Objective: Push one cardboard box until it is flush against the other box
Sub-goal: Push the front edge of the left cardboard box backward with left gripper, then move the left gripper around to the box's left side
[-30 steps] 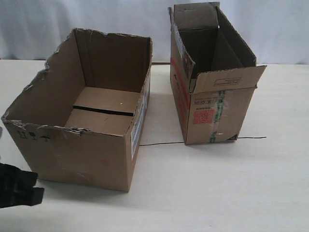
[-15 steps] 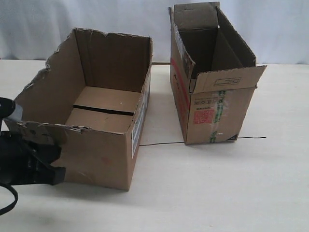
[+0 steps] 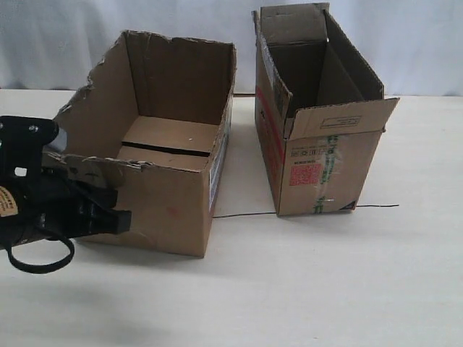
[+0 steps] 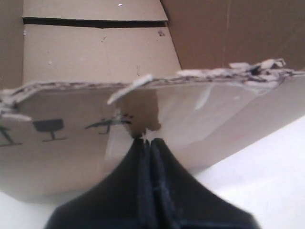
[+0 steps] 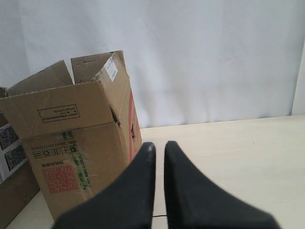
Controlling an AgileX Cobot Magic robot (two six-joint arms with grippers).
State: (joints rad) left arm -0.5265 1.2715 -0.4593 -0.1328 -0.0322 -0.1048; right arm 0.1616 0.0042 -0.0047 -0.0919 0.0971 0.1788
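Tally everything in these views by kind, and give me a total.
Brown cardboard boxes: 2, the wide ragged-edged flapless box and the narrower flapped box with a red stamp.
Black grippers: 2, the left gripper and the right gripper.
Total: 4.

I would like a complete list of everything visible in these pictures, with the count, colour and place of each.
wide ragged-edged box: one, brown, open top, left part of the table
narrower box with flaps: one, brown with a red stamp and green-striped tape, right part, apart from the wide box
thin line: one, dark, on the table by the boxes
table: one, pale cream
backdrop: one, white, behind the table
left gripper: one, black, shut, tips against the wide box's near wall
right gripper: one, black, almost shut, empty
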